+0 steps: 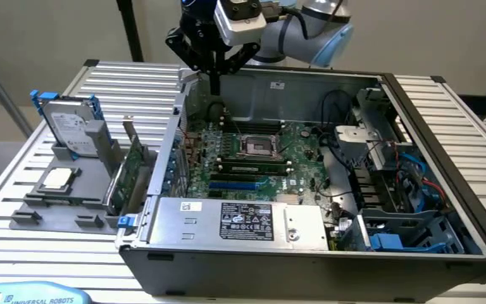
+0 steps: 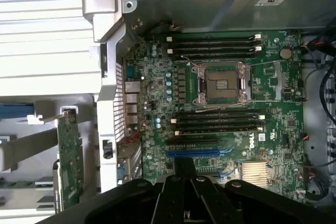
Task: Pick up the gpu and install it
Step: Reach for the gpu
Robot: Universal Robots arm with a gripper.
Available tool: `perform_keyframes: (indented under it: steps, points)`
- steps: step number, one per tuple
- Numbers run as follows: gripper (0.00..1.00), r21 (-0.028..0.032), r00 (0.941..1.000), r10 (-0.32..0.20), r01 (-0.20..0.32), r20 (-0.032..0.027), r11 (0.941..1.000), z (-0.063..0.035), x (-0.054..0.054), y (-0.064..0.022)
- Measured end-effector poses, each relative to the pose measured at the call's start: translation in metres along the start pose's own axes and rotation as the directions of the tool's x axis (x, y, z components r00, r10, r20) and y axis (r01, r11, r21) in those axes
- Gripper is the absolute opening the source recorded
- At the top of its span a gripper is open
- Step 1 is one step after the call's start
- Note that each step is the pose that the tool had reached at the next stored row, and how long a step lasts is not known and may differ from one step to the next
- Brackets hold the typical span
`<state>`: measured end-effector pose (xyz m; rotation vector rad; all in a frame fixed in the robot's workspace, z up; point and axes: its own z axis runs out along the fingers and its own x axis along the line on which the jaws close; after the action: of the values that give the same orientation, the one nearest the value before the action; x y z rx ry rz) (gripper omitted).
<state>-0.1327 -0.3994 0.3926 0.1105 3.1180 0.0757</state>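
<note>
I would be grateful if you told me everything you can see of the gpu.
The gpu is a flat green circuit board with a thin silver bracket at one end. It stands upright on edge in a slot of the grey holder on the slatted table, just outside the side wall of the open computer case. Nothing grips it.

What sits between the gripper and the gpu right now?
The case wall: in the wrist view it stands between the gpu, upright outside it, and the gripper on the motherboard's side.
</note>
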Motion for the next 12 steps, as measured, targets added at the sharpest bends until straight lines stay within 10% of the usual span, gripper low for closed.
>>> perform_keyframes:
  steps: [12]
  points:
    - [0.11,-0.0006,1.0000,0.000,0.000,0.0015,1.0000,-0.0016,0.054,-0.0126]
